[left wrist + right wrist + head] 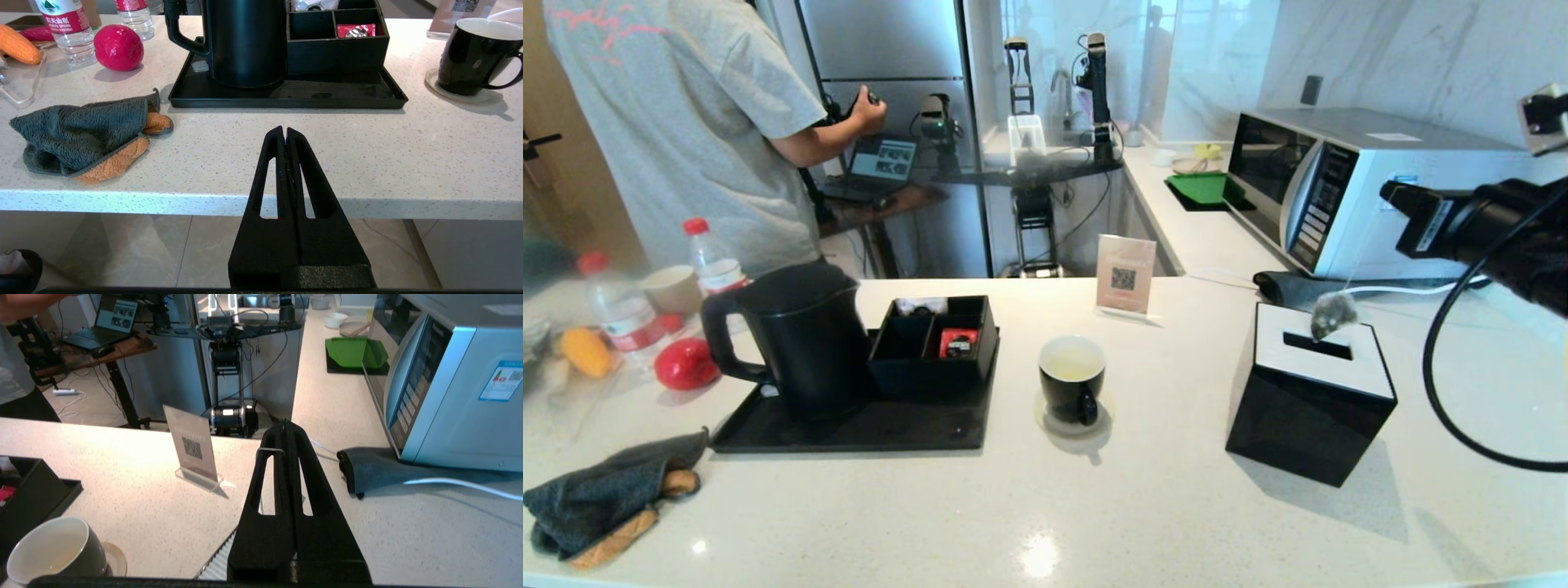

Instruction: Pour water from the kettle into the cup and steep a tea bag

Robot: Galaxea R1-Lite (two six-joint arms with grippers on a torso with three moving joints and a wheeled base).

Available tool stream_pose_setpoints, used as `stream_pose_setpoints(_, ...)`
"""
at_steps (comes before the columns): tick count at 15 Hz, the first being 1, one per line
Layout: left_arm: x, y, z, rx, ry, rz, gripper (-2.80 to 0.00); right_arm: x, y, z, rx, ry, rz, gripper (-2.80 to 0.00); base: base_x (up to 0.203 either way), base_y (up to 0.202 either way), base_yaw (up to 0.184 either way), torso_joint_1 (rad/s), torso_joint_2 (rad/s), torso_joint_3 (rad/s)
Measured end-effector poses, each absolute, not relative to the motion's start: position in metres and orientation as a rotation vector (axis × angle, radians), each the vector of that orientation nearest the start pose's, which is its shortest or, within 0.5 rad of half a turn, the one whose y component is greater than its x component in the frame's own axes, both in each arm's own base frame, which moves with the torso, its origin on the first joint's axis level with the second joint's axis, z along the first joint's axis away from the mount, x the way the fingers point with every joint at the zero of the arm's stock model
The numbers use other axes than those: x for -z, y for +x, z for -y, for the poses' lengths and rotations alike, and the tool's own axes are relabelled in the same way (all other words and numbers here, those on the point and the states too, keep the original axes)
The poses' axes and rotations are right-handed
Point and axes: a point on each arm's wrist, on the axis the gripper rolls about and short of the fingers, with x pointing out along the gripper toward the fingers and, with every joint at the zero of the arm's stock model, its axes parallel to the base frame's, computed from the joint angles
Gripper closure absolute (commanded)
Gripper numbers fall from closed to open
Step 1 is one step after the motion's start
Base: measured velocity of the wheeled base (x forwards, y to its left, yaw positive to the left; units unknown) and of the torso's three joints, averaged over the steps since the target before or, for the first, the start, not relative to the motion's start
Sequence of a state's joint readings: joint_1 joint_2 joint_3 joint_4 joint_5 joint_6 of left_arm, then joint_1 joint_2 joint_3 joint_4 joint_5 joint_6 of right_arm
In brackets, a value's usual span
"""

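While the right gripper, jaws pinched on the thin white string, dangles the small translucent tea bag over the black tissue box, lower it slowly onto the box's slot without swinging.

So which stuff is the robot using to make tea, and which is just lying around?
For the tea:
kettle
cup with water in it
tea bag, dangling from the right hand
tissue box, to put the tea bag on

Just lying around:
red-capped bottles
grey cloth
microwave
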State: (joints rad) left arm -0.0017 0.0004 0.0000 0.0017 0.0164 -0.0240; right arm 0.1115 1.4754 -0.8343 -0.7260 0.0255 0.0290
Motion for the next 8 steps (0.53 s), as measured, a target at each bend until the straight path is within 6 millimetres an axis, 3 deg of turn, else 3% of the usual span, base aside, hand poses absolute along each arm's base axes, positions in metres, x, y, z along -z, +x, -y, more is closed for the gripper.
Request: stream_pose_setpoints(8, -0.075, -0.023, 0.0, -0.015, -0.024, -0.002, 0.0, -0.244, 0.248, -0.029, -0.14, 0.028, 0.025, 0.0, 0.0, 0.0, 0.0, 0.0, 0.0, 0.0)
